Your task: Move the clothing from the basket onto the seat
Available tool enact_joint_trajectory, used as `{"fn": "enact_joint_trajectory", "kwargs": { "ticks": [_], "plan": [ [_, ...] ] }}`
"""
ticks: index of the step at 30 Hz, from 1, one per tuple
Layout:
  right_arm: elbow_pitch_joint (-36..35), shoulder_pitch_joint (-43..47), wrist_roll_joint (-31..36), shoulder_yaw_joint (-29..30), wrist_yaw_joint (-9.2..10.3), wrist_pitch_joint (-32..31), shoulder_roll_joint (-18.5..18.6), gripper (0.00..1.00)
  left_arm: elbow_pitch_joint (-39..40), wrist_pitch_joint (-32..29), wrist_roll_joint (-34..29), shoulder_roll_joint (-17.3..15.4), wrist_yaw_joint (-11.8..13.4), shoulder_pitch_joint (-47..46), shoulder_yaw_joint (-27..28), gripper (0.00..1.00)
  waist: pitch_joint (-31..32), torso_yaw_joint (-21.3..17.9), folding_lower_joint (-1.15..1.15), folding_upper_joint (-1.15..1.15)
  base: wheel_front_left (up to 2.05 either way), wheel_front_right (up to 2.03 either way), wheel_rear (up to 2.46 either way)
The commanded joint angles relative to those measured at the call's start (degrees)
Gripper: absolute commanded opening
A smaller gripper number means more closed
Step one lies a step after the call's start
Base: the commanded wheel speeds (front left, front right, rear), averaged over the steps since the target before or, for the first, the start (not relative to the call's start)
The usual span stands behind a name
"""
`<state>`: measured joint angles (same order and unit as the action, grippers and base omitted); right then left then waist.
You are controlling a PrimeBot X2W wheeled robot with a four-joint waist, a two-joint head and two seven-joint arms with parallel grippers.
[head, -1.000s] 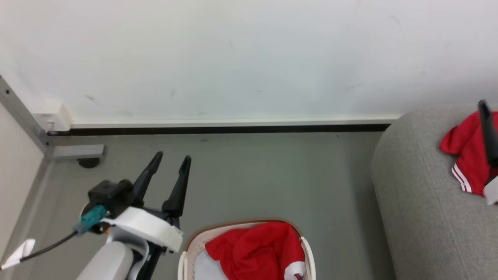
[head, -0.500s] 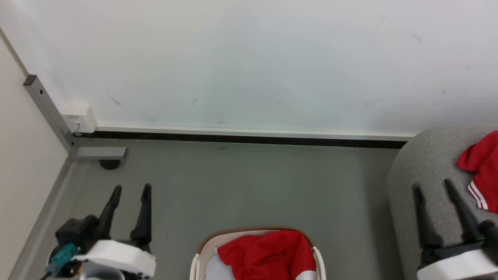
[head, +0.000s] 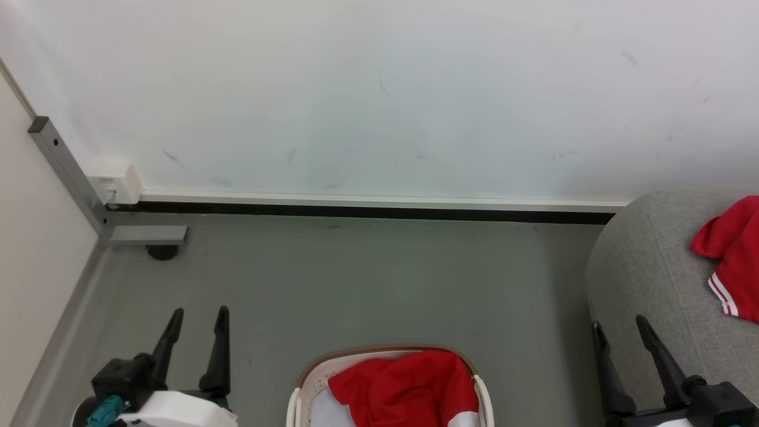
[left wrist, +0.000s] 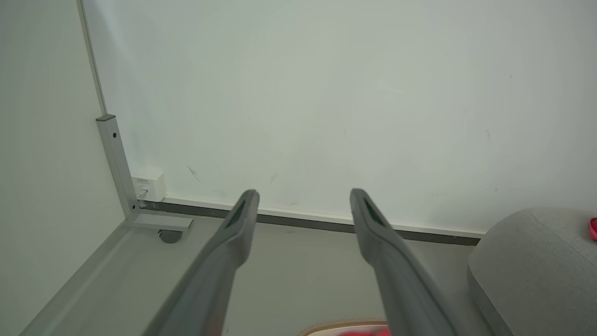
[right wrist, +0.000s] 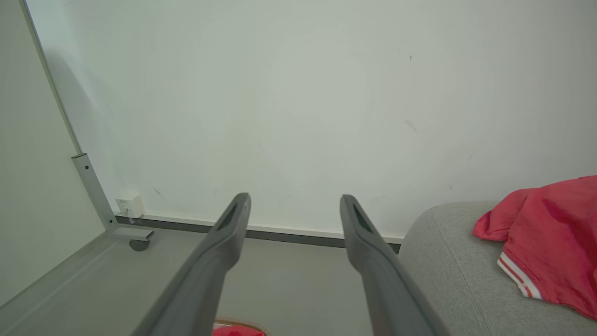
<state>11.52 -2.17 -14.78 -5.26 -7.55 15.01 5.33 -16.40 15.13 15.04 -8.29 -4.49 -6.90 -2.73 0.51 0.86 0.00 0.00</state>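
Risk, grab: the clothing is a loose red heap on a pale pad — a deep or off-centre pinch could catch the pad too, or hook a finger in the basket wall and drag it along.
Risk, carry: a pinch on one fold may lift only part of the heap; a trailing end could snag the rim or slip out over the floor short of the seat.
Left gripper: at 7 o'clock in the head view, fingers spread, nothing between them; the clothing lies near but apart, between 3 and 4 o'clock from it.
Right gripper: at 5 o'clock, fingers spread and empty, seen against the seat's rounded corner; the clothing lies apart, between 8 and 9 o'clock from it.
Basket: at 6 o'clock, on the floor between the two grippers; the clothing fills its right side, the pad shows at its left.
Seat: at 3 o'clock, just beside the right gripper; one red garment with striped trim lies on it, at 2 o'clock from that gripper — not touching.
Wall: farthest, across 12 o'clock.
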Motion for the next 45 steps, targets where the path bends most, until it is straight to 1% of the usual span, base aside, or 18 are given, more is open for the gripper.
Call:
{"fn": "enact_joint_trajectory", "kwargs": {
  "ticks": [1, 10, 30, 38, 40, 45],
  "plan": [
    [-0.3, 0.4, 0.4, 0.3, 0.13, 0.2, 0.0, 1.00, -0.1, 0.0, -0.7, -0.1, -0.2, -0.5, 0.3, 1.00, 0.0, 0.0, 0.00, 0.00, 0.00, 0.00, 0.00],
    [-0.8, -1.1, 1.2, 0.1, 0.13, 0.2, -1.2, 1.00, -0.4, 0.0, -3.3, 1.4, -1.9, -0.6, 2.5, 1.00, -0.2, -0.5, 0.00, 0.00, 0.00, 0.00, 0.00],
    [0.1, -2.2, 0.1, -0.5, 0.13, 0.2, -2.1, 1.00, -0.3, 0.0, -5.5, 2.8, -3.0, -0.6, 5.0, 1.00, -0.7, -1.5, 0.00, 0.00, 0.00, 0.00, 0.00],
    [0.6, -4.0, 0.0, -0.6, 0.13, 0.2, -2.2, 1.00, -0.2, 0.0, -5.0, 2.4, -3.0, -1.1, 4.6, 1.00, -2.9, -5.1, 0.00, 0.00, 0.00, 0.00, 0.00],
    [1.0, -5.0, 0.5, -1.5, 0.13, 0.1, -2.0, 1.00, -0.1, 0.0, -4.6, 1.8, -3.0, -1.6, 4.8, 1.00, -4.3, -6.5, 0.00, 0.00, 0.00, 0.00, 0.00],
    [1.9, -8.0, 1.2, -1.5, 0.13, 0.1, -1.4, 1.00, -1.0, 0.0, -3.4, 0.2, -3.0, -3.2, 2.7, 1.00, -7.7, -9.4, 0.00, 0.00, 0.00, 0.00, 0.00]
  ]
}}
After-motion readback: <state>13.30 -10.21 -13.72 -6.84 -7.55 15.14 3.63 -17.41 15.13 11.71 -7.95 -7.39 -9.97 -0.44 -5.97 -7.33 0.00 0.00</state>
